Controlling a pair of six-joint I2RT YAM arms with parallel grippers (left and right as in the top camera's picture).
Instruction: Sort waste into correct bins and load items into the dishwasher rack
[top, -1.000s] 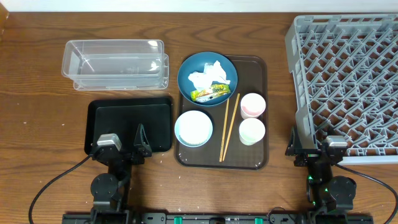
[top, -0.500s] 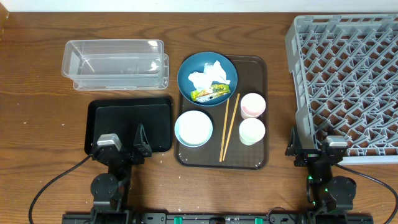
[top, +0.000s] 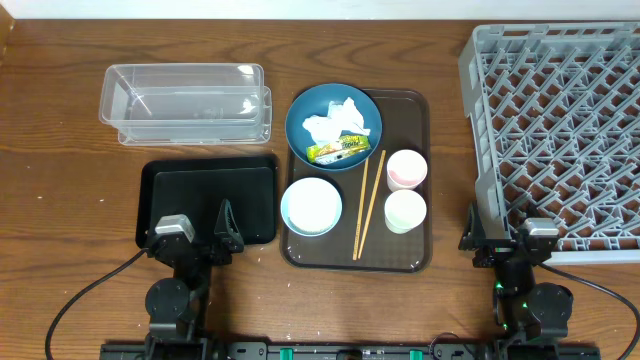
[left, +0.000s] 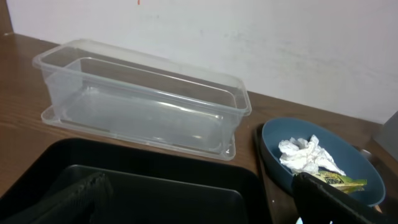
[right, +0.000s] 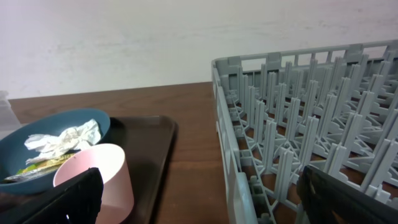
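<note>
With the left end effector (left: 200, 198) and right end effector (right: 200, 198) both spread and empty at the table's (top: 60, 200) 6 o'clock edge, tissue (top: 328, 124) and wrapper (top: 338, 150) lay touching on the blue plate (top: 308, 106) toward 12 o'clock, so one pinch risked lifting both together.

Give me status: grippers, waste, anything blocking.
Left gripper open, right gripper open, both empty. Tissue and wrapper on blue plate, untouched. Nothing blocking.
</note>
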